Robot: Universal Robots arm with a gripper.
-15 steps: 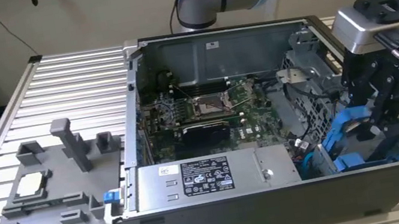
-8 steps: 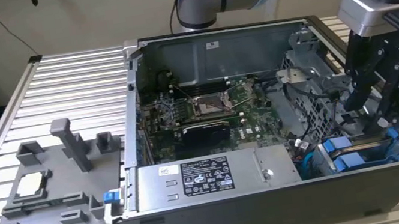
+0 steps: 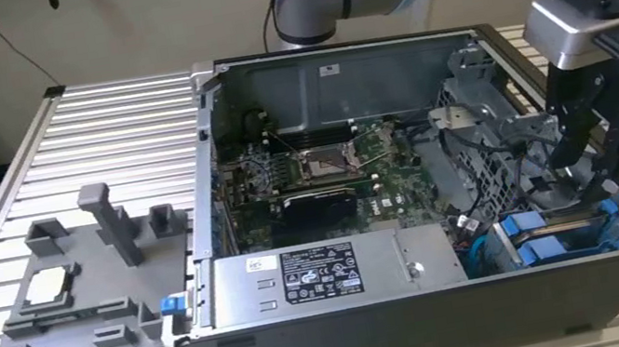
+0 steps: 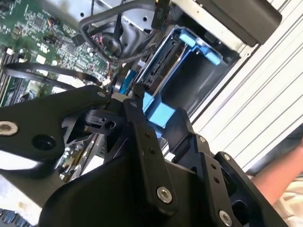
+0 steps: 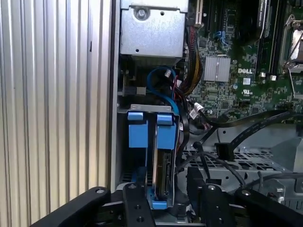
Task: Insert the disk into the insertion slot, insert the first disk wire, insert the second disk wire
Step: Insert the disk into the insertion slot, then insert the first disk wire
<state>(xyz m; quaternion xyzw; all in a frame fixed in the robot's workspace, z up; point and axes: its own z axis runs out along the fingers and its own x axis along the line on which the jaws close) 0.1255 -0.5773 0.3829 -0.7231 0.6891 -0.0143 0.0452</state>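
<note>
Ribbed metal table point(image 3: 87, 126) against a beige wall, with an open computer case point(image 3: 436, 327) lying on it, side panel off.

Disk point(image 5: 160, 177): stands on edge in its blue frame inside the insertion slot point(image 5: 144, 108), at the corner of the case on the exterior view's right. It looks most of the way in; whether it is fully seated cannot be judged. A second blue-framed drive point(image 5: 136, 130) sits just beside it.

Gripper point(image 5: 173, 196): straddles the end of the disk. Whether it pinches the frame or merely brackets it, I cannot tell.

Risks, as I judge them:
- A slight tilt of the disk could bind its frame against the sheet-metal cage.
- A sideways drift could knock the neighbouring drive.
- The black cables point(image 5: 246, 123) loop close by the gripper and could snag on it or get trapped beside the disk.
- The blue cable point(image 5: 163, 92) loops beside the cage's end, on the power-supply side, clear of the bay mouth.

Surroundings:
- Green circuit board point(image 5: 236, 71), near the cage.
- Silver power-supply box point(image 3: 326, 274), between the cage and the case's far end.
- Grey moulded fixture point(image 3: 77, 288), well apart on the table.
- A person's arm point(image 4: 279, 177) at the table edge, in the second wrist view, near enough to the arm's working space to mind.
</note>
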